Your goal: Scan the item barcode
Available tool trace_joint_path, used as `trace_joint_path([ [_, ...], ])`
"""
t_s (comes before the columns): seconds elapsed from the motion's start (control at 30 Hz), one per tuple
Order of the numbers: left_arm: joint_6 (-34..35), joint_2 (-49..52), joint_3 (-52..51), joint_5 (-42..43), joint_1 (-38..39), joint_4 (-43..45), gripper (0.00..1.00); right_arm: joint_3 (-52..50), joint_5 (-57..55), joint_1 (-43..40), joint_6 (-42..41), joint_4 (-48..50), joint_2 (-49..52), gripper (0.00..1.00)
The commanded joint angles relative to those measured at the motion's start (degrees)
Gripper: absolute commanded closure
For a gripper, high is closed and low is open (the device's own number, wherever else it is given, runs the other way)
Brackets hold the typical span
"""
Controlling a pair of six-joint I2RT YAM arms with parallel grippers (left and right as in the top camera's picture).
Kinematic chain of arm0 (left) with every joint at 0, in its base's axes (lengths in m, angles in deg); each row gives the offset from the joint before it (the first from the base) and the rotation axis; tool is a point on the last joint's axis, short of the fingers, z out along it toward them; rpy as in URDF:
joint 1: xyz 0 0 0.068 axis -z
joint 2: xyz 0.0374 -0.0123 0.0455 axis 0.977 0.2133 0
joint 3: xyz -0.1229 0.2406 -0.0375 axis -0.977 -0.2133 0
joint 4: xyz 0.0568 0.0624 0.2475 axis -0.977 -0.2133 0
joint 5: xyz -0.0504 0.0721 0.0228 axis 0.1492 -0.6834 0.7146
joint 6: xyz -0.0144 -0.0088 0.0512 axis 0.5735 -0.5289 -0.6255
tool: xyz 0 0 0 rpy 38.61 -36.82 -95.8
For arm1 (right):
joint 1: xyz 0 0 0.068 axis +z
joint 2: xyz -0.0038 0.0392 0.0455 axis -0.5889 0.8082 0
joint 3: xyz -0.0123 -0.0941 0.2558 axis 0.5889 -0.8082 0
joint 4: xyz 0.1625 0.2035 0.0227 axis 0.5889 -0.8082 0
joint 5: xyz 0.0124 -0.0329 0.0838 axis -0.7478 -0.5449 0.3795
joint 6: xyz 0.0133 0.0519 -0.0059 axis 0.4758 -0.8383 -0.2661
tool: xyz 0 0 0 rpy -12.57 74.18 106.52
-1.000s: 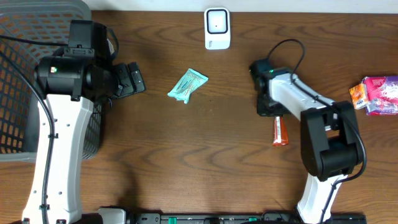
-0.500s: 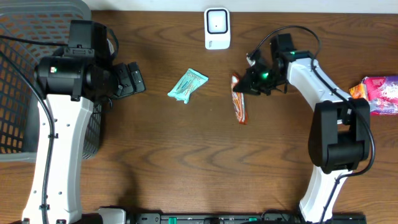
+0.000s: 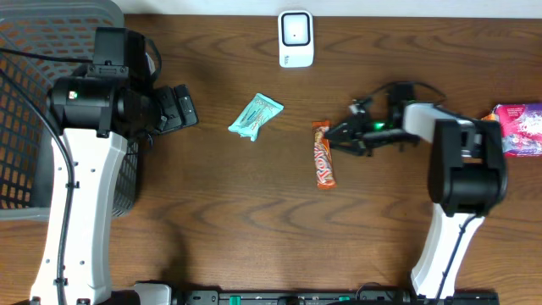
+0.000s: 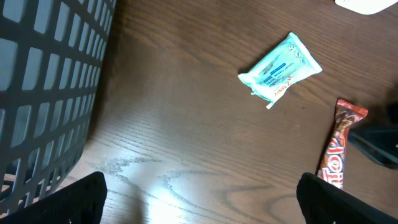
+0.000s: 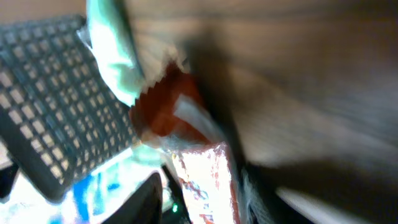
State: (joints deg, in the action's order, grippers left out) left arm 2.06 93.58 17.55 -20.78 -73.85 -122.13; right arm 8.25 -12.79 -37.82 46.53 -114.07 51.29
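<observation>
The bar (image 3: 323,165) lies mid-frame on the table (image 3: 254,212), well below the scanner (image 3: 295,38) at top centre, with the right claw (image 3: 335,141) part-open beside its upper end gripping nothing and the left claw (image 3: 182,108) wide open and empty, so a regrasp may skid it away or show the scanner the wrong face.

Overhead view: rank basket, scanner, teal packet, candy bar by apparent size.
1. basket
2. scanner
3. teal packet and candy bar: too close in visible area to rank.

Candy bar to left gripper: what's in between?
The teal packet lies between the left gripper and the orange candy bar, seen overhead.
</observation>
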Motion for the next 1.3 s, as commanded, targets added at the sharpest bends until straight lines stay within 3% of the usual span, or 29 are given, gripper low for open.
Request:
trace_joint_path([
  [0.0, 0.52, -0.17, 0.07, -0.52, -0.17, -0.22, 0.02, 2.69, -16.74, -3.23, 2.1, -5.53, -3.76, 0.6],
  [0.13, 0.5, -0.17, 0.07, -0.52, -0.17, -0.24, 0.02, 7.06, -28.02, -4.11, 4.85, -15.15, -9.46, 0.54],
  [0.27, 0.5, -0.17, 0.07, -0.52, -0.17, -0.22, 0.02, 9.11, -28.89, -2.73, 6.88, -20.06, -14.53, 0.49],
  [0.33, 0.5, -0.17, 0.07, -0.52, -0.17, -0.22, 0.02, 9.11, -28.96, -1.22, 7.89, -21.22, -16.17, 0.53],
  [0.4, 0.5, -0.17, 0.07, -0.52, -0.17, -0.22, 0.02, 9.09, -28.94, 0.68, 7.85, -21.7, -16.5, 0.62],
  [0.5, 0.5, -0.17, 0.07, -0.52, -0.17, -0.22, 0.02, 8.92, -30.49, 4.37, 7.41, -21.79, -15.91, 0.94],
  [0.53, 0.5, -0.17, 0.07, -0.52, -0.17, -0.24, 0.02, 8.9, -31.65, 5.64, 6.78, -21.77, -15.52, 0.97],
  [0.57, 0.5, -0.17, 0.07, -0.52, -0.17, -0.22, 0.02, 8.87, -32.94, 6.84, 5.92, -21.79, -15.15, 0.97],
  [0.67, 0.5, -0.17, 0.07, -0.52, -0.17, -0.24, 0.02, 8.87, -37.13, 10.73, 4.26, -22.05, -13.46, 0.71],
  [0.8, 0.5, -0.17, 0.07, -0.52, -0.17, -0.24, 0.02, 8.85, -41.55, 14.84, 1.99, -22.1, -10.84, 0.53],
  [0.9, 0.5, -0.17, 0.07, -0.52, -0.17, -0.22, 0.02, 8.85, -41.77, 16.9, 1.99, -21.62, -8.92, 0.47],
  [1.1, 0.5, -0.17, 0.07, -0.52, -0.17, -0.22, 0.02, 8.85, -41.79, 18.25, 1.33, -19.67, -5.18, 0.48],
  [1.13, 0.5, -0.17, 0.07, -0.52, -0.17, -0.22, 0.02, 8.85, -41.77, 18.25, 0.83, -19.65, -4.52, 0.52],
  [1.2, 0.5, -0.17, 0.07, -0.52, -0.17, -0.22, 0.02, 8.85, -41.62, 18.23, 0.42, -19.65, -3.26, 0.75],
  [1.27, 0.5, -0.17, 0.07, -0.52, -0.17, -0.22, 0.02, 8.85, -41.2, 18.25, 0.48, -19.63, -2.21, 0.89],
])
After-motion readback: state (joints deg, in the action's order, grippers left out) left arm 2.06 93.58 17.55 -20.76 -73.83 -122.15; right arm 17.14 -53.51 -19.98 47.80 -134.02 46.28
